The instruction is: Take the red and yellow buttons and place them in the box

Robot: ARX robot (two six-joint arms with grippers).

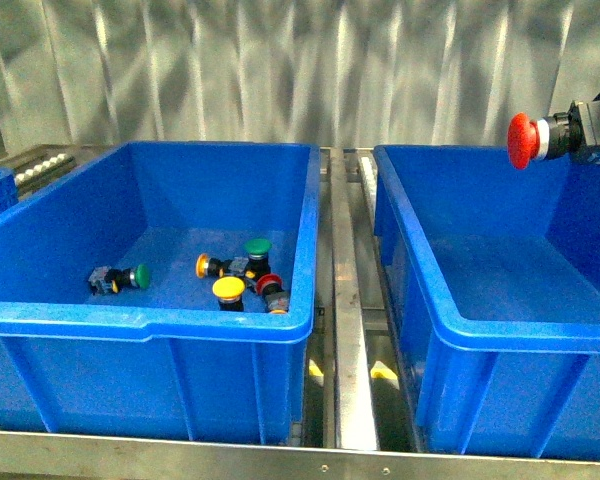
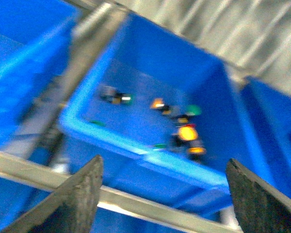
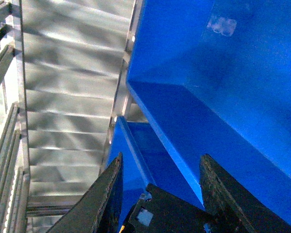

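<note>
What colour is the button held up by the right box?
The button is red; the front view shows it best.

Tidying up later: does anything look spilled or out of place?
Two small yellow bits lie low beside the rail between the left bin and right bin, outside both; too small to identify. The right tool holds a red button normally.

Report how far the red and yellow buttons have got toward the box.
Done: no button shows in the visible part of the right box. In hand: the right pincer holds a red button above that box. Left: a yellow button, a second yellow button and a second red button lie in the left box; the left pincer is open, holding nothing.
</note>
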